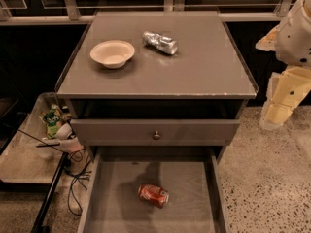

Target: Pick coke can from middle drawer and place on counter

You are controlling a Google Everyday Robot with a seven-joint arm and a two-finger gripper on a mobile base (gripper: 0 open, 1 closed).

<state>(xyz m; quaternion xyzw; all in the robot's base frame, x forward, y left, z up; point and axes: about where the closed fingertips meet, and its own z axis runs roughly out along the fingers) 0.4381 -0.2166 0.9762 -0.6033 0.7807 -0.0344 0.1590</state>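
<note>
The coke can (153,195) is red with white lettering and lies on its side on the bare bottom of the open middle drawer (112,198), near its middle. The counter (194,67) is the grey top of the cabinet above. My arm hangs at the right edge of the view, and the gripper (273,119) is at its lower end, beside the cabinet's right front corner. It is well above and to the right of the can and holds nothing that I can see.
A white bowl (112,53) and a shiny silver can (160,42) lying on its side sit on the counter. A closed drawer front with a round knob (156,135) is above the open drawer. A low side table (29,149) with clutter and cables stands at the left.
</note>
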